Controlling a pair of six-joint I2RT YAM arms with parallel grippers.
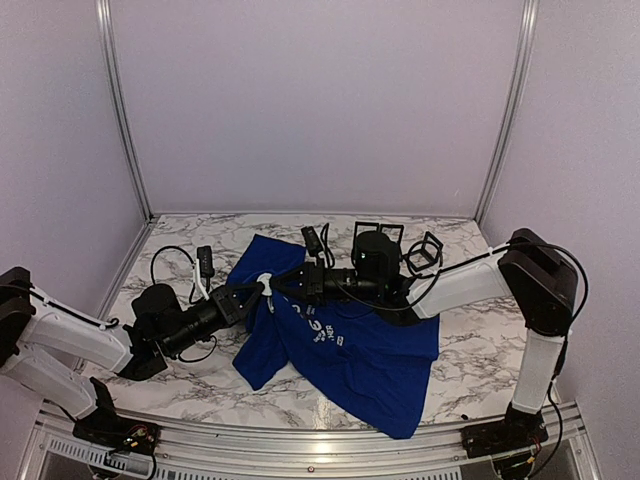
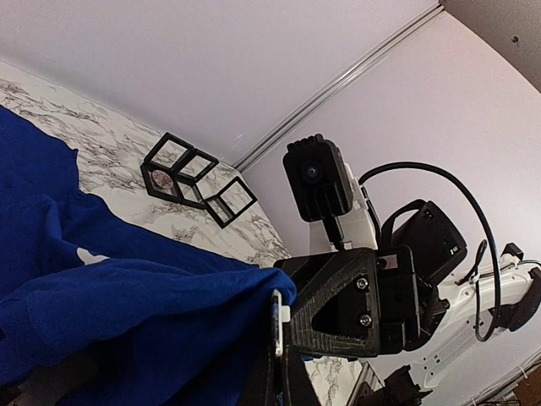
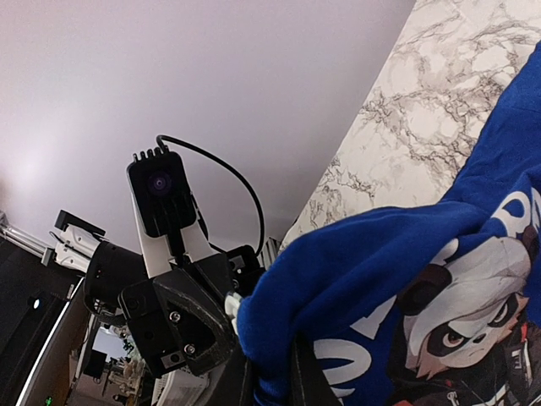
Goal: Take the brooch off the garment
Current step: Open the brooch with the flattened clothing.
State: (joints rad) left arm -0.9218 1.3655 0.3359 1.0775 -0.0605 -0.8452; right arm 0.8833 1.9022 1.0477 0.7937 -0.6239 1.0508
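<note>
**Tight squeeze, could easily go sideways**

The marble worktop (image 1: 180, 385) carries a royal-blue T-shirt (image 1: 350, 350) that lies across its middle and trails toward the near right corner. The shirt's left part is bunched up and lifted where the two arms meet. The left gripper (image 1: 255, 291) is pinched fully closed on a fold of that cloth. The right gripper (image 1: 277, 284) faces it tip to tip, jaws narrow, with a fold of blue between them. Two black wire frames (image 1: 425, 252) sit by the far edge, right of middle. Smallest bit: a white piece (image 1: 265, 280) right between the fingertips. It's most likely the brooch, but too small to be sure.

Guessing at trouble: both seem to have cloth rather than the pin itself, so pulling apart could stretch or tear the shirt, or just drag it along. The tips are close enough to knock each other and flick the white piece off.

Room-wise, there's bare marble toward the left edge and along the near edge. The far right is tighter because of the frames, and pale walls (image 1: 300, 100) close off three sides.
</note>
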